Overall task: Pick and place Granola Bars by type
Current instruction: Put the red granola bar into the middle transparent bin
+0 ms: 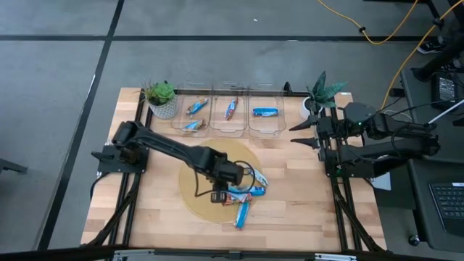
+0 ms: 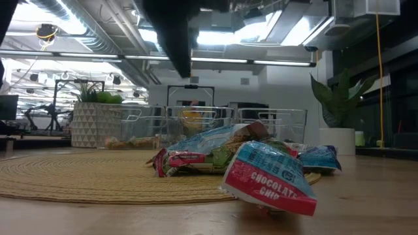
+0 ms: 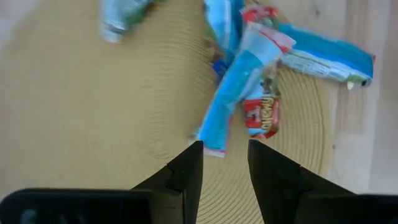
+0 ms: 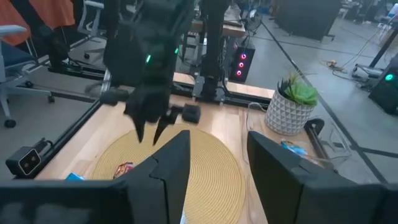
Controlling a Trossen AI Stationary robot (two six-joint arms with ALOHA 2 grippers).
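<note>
Several shiny, mostly blue Granola Bars [image 1: 250, 190] lie heaped on the right part of a round woven mat [image 1: 194, 168]; one bar [image 1: 242, 214] sticks out over the mat's near edge. In the low view this bar [image 2: 268, 179] reads "chocolate chip". My left gripper [image 1: 215, 196] hangs open above the mat, over the left part of the heap. In the left wrist view my left gripper [image 3: 225, 152] has its fingertips on either side of the near end of a long blue bar [image 3: 239, 81], above it and apart from it. My right gripper [image 1: 299, 134] waits open at the table's right edge.
Three clear bins stand along the far edge: the left bin [image 1: 192, 125] holds two bars, the middle bin [image 1: 230, 109] one, the right bin [image 1: 264, 112] one. Potted plants stand at the far left [image 1: 161, 98] and far right [image 1: 322, 90]. Bare wood lies left of and nearer than the mat.
</note>
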